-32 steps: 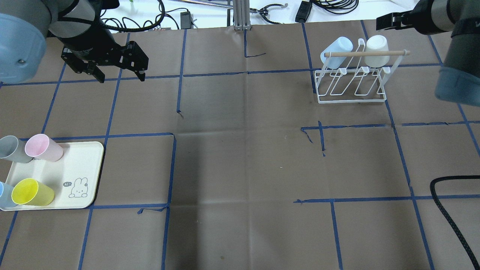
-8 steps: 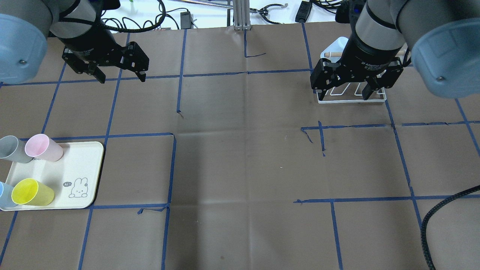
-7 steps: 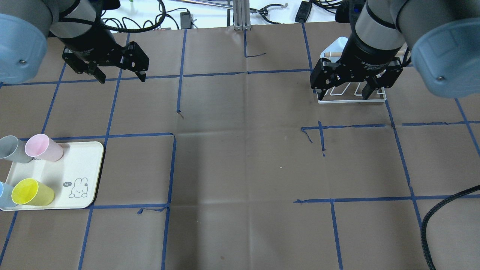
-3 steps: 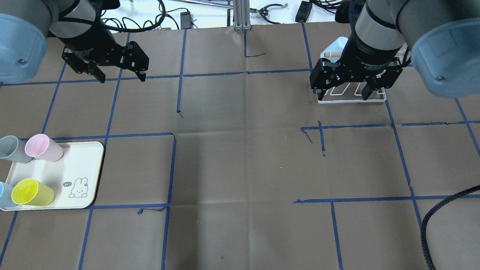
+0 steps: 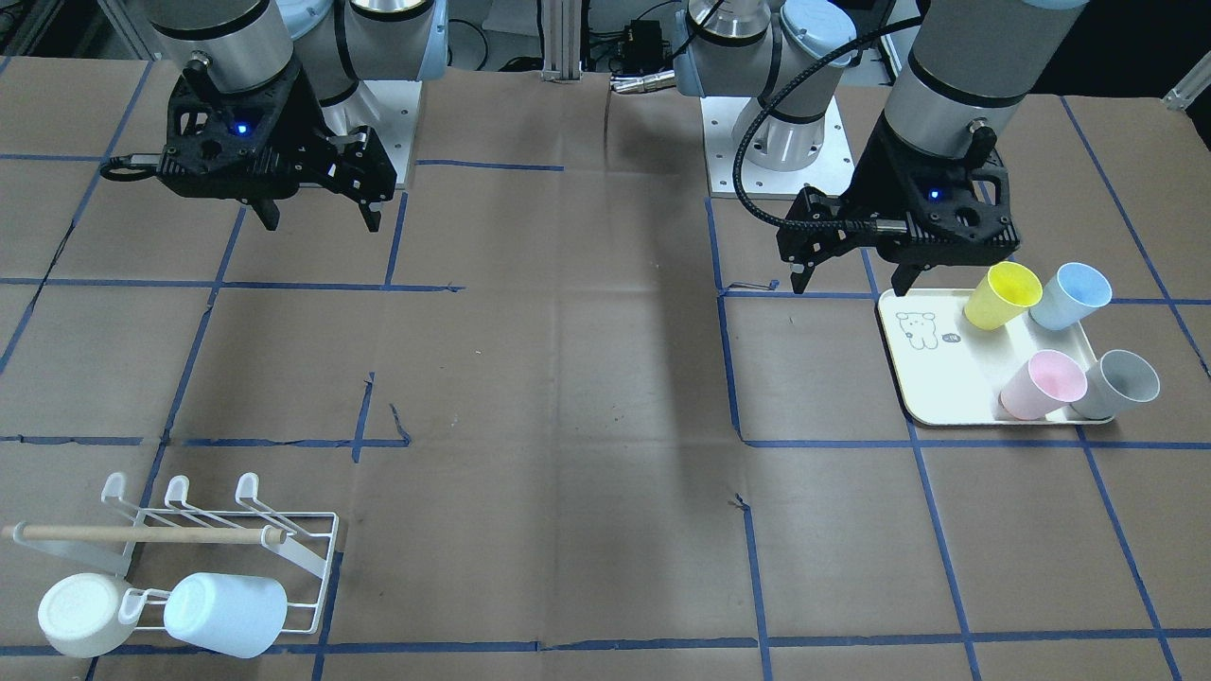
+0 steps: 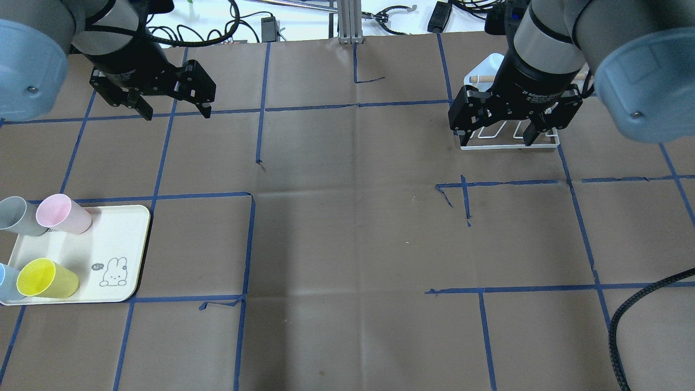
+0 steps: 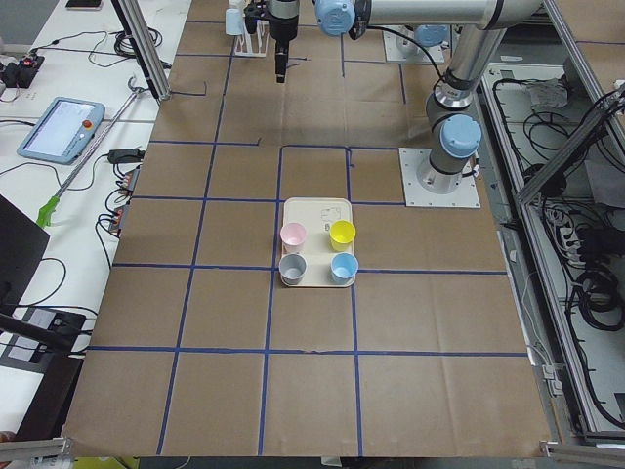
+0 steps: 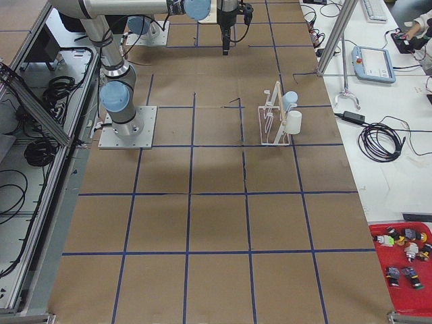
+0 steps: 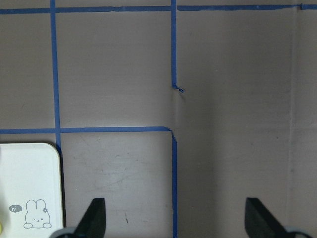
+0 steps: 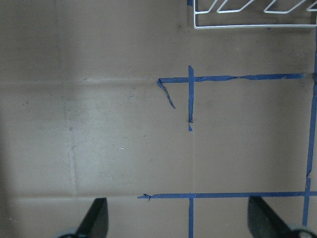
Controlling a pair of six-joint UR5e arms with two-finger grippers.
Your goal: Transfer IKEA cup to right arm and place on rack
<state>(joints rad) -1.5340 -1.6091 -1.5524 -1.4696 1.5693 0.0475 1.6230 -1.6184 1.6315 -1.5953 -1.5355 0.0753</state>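
Note:
Several IKEA cups stand on a cream tray (image 6: 108, 239): pink (image 6: 62, 213), grey (image 6: 19, 216), yellow (image 6: 46, 278) and pale blue (image 5: 1069, 295). My left gripper (image 6: 176, 111) is open and empty, hovering high beyond the tray; only the tray's corner (image 9: 27, 188) shows in its wrist view. My right gripper (image 6: 491, 136) is open and empty, hovering short of the white wire rack (image 6: 510, 145) and hiding most of it in the overhead view. The rack (image 5: 227, 530) holds a white cup (image 5: 80, 615) and a pale blue cup (image 5: 225, 613) on its far prongs.
Brown paper with a blue tape grid covers the table (image 6: 353, 233). A black braided cable (image 6: 630, 320) loops in at the near right. Cables and a metal post (image 6: 347, 21) lie past the far edge. A red parts tray (image 8: 405, 270) sits at the table's right end.
The right arm swung in from the far right and now hovers short of the rack, open; it has held still over the last second. The left arm has not moved.

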